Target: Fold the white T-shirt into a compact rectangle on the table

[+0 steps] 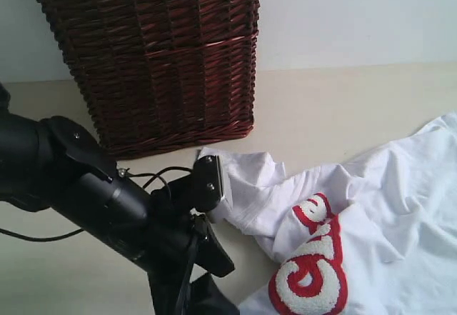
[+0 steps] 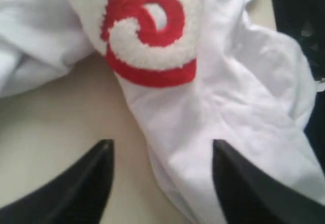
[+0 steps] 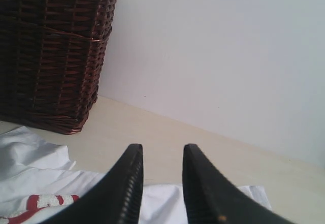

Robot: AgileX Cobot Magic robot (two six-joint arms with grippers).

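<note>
Two black fingers of my left gripper (image 2: pixel 162 144) stand well apart in the left wrist view, clamped on nothing. A rumpled ridge of the white T-shirt (image 2: pixel 218 107) lies between them and runs under one finger, and the red lettering band (image 2: pixel 147 26) sits just beyond. I judge the cloth light, limp and quick to bunch, so it will sag and drag rather than keep a shape. A hem or sleeve edge looks a better hold than this thick ridge, and the plush letters will likely crease more stiffly. In the right wrist view my right gripper (image 3: pixel 162 147) is parted by only a narrow gap and holds nothing. It hangs above the shirt's edge, with the counter (image 3: pixel 152 127) and the wicker basket (image 3: pixel 51 56) beyond. In the exterior view the shirt lies crumpled on the counter from the centre out to 4 o'clock, cut off by the frame at 3 and 5 o'clock. The basket stands at 11 o'clock. My left arm (image 1: pixel 93 186), at 8 o'clock, hides part of the shirt at 6 o'clock. I cannot make out the collar, the hem, the far sleeve or any tag.
</note>
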